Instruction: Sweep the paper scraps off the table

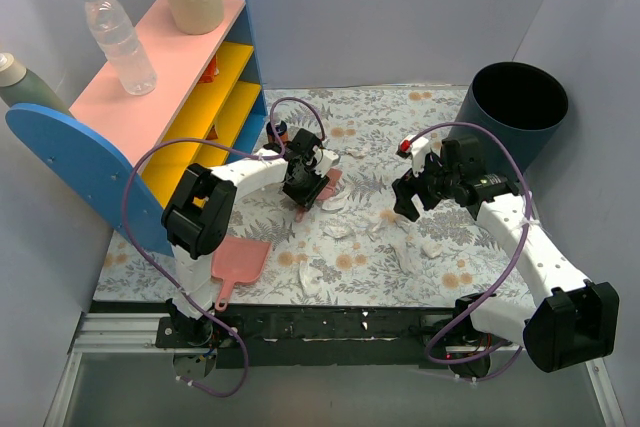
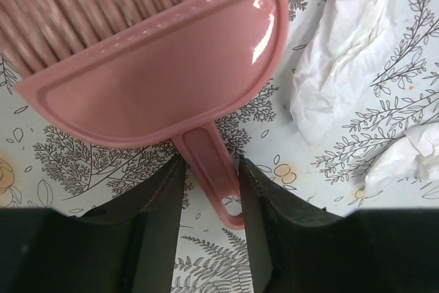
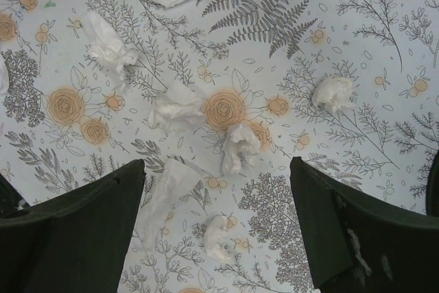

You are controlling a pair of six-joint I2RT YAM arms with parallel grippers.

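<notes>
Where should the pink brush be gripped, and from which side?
Grip the brush by its handle: a narrow stem jutting from the wide half-moon head, lying flat on the table. Come from above with a finger on each long side, as the left hand does now; the head looks too broad to span.

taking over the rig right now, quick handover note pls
Left gripper: closing on the handle of the pink brush, which sits low on the table.
Right gripper: open, empty, above the paper scraps.
Pink dustpan: on the table by the left arm's base, not held.
Under way: gripping the brush.
Left: the scraps lie scattered mid-table, so all the sweeping.
</notes>
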